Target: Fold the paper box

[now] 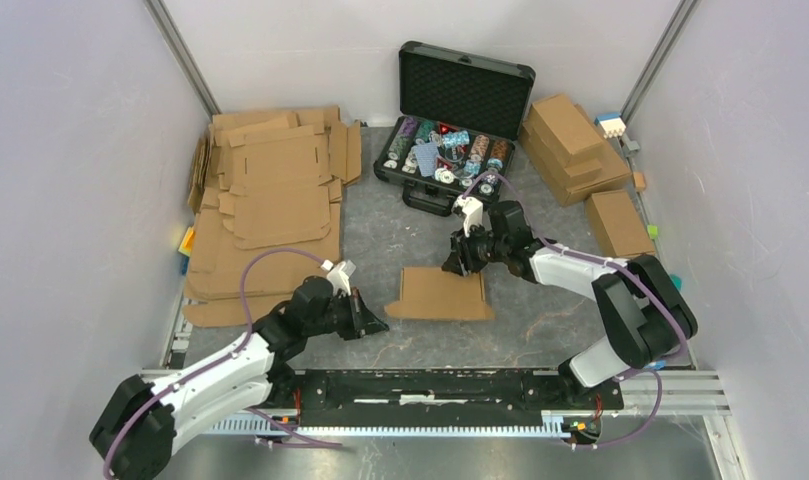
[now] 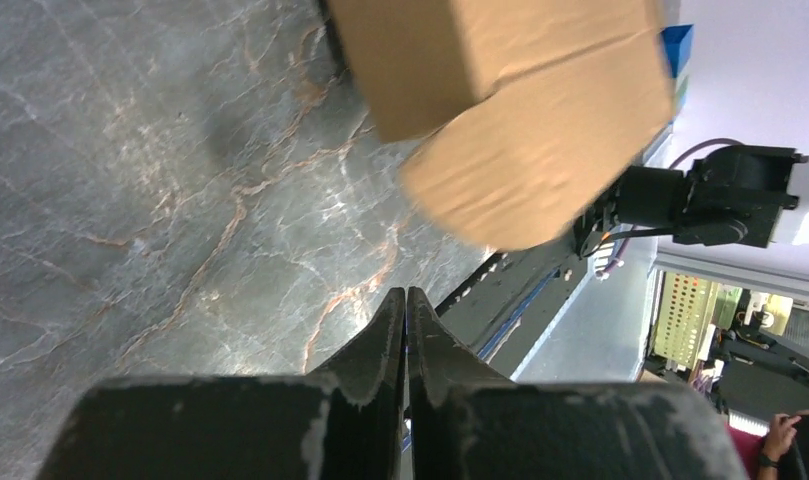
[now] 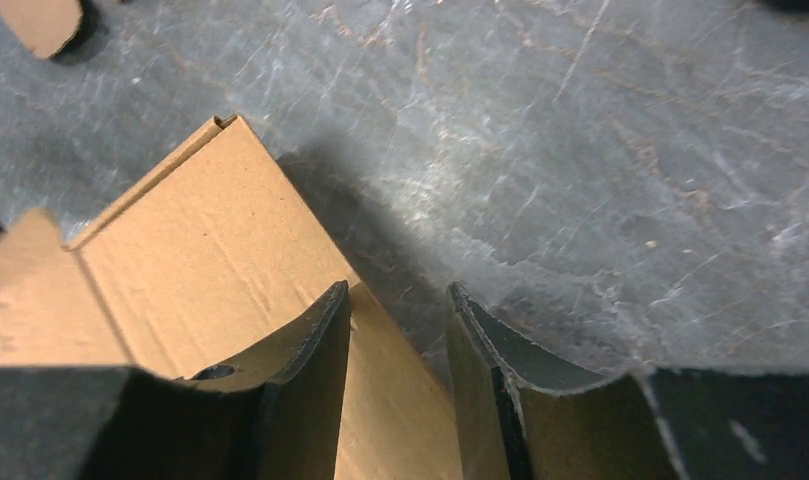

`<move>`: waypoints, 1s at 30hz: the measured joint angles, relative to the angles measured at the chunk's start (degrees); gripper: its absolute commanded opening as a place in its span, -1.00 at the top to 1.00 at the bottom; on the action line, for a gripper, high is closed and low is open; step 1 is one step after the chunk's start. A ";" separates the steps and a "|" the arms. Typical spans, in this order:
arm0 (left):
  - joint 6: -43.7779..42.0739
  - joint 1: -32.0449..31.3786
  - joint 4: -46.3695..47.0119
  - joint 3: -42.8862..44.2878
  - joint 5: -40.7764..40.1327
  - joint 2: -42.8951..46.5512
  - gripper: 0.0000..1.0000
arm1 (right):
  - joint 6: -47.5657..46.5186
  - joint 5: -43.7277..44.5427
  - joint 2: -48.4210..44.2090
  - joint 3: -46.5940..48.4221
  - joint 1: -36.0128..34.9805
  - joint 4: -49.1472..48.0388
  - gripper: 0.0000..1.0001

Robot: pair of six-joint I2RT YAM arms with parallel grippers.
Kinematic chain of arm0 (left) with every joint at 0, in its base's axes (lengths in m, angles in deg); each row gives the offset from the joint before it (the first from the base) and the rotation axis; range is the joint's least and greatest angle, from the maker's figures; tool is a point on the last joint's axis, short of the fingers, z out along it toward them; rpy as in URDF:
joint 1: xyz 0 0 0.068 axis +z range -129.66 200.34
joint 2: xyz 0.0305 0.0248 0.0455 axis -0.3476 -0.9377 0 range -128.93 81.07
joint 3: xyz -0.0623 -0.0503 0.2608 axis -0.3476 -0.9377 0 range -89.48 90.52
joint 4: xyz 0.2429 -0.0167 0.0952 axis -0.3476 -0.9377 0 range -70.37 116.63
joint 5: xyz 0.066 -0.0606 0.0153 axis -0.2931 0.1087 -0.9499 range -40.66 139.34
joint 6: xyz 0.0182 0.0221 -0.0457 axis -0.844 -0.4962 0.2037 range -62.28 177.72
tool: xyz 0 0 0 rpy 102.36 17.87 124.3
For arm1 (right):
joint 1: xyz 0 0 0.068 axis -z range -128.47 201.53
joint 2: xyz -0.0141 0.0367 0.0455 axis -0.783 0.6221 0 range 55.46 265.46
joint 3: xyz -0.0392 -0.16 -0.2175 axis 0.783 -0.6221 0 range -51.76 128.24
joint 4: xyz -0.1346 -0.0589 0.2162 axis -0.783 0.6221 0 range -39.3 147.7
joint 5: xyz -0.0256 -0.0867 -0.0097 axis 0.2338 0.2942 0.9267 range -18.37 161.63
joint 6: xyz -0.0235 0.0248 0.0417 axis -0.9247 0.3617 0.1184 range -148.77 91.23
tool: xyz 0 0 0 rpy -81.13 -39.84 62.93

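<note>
The paper box [image 1: 442, 293] is a brown cardboard piece lying partly folded on the grey table between the two arms. My left gripper [image 1: 380, 325] hovers just off its near-left corner, shut with nothing between its fingers. In the left wrist view the box [image 2: 510, 110] lies ahead of the closed tips [image 2: 407, 295], apart from them. My right gripper [image 1: 458, 262] is over the box's far edge. In the right wrist view its jaws stand apart, open [image 3: 398, 290]. The box's panel [image 3: 180, 260] runs under the left finger and its edge passes through the gap, unclamped.
A pile of flat cardboard sheets [image 1: 270, 200] covers the left side. An open black case of chips [image 1: 455, 110] stands at the back centre. Folded brown boxes [image 1: 575, 145] are stacked at the back right, with another [image 1: 618, 222] nearer. White walls enclose the table.
</note>
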 measured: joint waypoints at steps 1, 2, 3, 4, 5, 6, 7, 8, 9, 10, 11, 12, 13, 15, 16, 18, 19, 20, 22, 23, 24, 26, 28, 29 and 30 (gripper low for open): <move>0.00 0.00 0.20 0.00 0.02 -0.48 0.82 | -0.13 0.44 0.44 0.42 0.00 -0.15 0.14; 0.00 -0.04 0.17 0.00 0.02 -0.96 0.82 | -0.17 1.09 0.92 0.83 0.00 -0.35 0.15; 0.00 -0.11 0.07 -0.02 0.02 -1.75 0.82 | -0.26 1.70 1.40 1.22 0.02 -0.52 0.15; 0.00 -0.15 -0.11 -0.04 0.02 -2.25 0.82 | -0.50 2.51 1.99 1.60 0.00 -0.66 0.15; 0.00 -0.20 -0.09 -0.09 0.02 -2.51 0.81 | -0.68 3.32 2.32 1.64 -0.02 -0.50 0.15; 0.00 -0.22 0.02 -0.09 0.02 -2.69 0.81 | -0.90 3.85 2.89 1.64 -0.04 0.13 0.15; 0.00 -0.22 0.22 -0.13 0.02 -2.80 0.81 | -1.03 4.33 3.52 1.62 -0.04 0.81 0.15; 0.02 -0.24 0.66 -0.22 0.00 -2.86 0.81 | -1.18 4.61 4.15 1.57 -0.04 1.55 0.16; 0.09 -0.26 1.31 -0.39 0.00 -2.95 0.81 | -1.25 4.74 4.50 1.44 -0.07 2.01 0.16; 0.22 -0.26 1.88 -0.55 -0.02 -3.08 0.81 | -1.29 4.76 4.63 1.36 -0.09 2.51 0.16; 0.68 -0.28 3.02 -0.87 -0.04 -3.34 0.82 | -1.40 4.72 4.68 1.18 -0.11 2.69 0.16; 1.25 -0.44 4.48 -1.27 -0.15 -3.78 0.81 | -1.44 4.66 4.66 1.11 -0.11 2.71 0.16; 2.05 -0.81 6.10 -1.64 -0.33 -4.39 0.81 | -1.46 4.52 4.66 1.03 -0.26 2.67 0.15; 3.37 -1.95 9.03 -2.03 -0.87 -6.05 0.80 | -1.46 4.37 4.61 0.74 -0.39 2.60 0.16; 4.00 -2.89 10.78 -2.03 -1.70 -7.41 0.80 | -1.46 4.28 4.57 0.57 -0.48 2.58 0.16; 4.79 -4.33 14.62 -1.97 -2.80 -10.71 0.81 | -1.44 4.00 4.48 0.33 -0.66 2.40 0.16; 5.16 -4.87 17.09 -1.90 -3.45 -13.18 0.82 | -1.44 3.87 4.46 0.28 -0.72 2.38 0.16; 5.66 -5.20 19.74 -1.70 -3.65 -16.20 0.82 | -1.44 3.74 4.44 0.22 -0.74 2.34 0.16; 6.56 -5.40 24.48 -1.03 -3.87 -21.46 0.82 | -1.44 3.43 4.42 0.02 -0.85 2.12 0.16; 6.95 -5.46 26.93 -0.37 -3.91 -24.22 0.83 | -1.44 3.34 4.35 -0.04 -0.87 2.03 0.16; 7.32 -5.46 29.11 0.59 -3.87 -26.80 0.83 | -1.44 3.28 4.31 -0.13 -0.94 1.97 0.15; 7.63 -5.55 32.44 2.91 -3.80 -30.62 0.82 | -1.44 3.21 4.00 -0.46 -1.03 1.84 0.15; 7.63 -5.66 34.25 5.33 -3.69 -32.61 0.82 | -1.44 3.19 3.67 -0.85 -1.18 1.70 0.12; 7.61 -5.70 35.10 6.56 -3.63 -33.16 0.81 | -1.44 3.23 3.50 -1.07 -1.22 1.62 0.09; 7.58 -5.73 35.52 7.54 -3.58 -33.42 0.82 | -1.44 3.32 3.23 -1.33 -1.22 1.60 0.06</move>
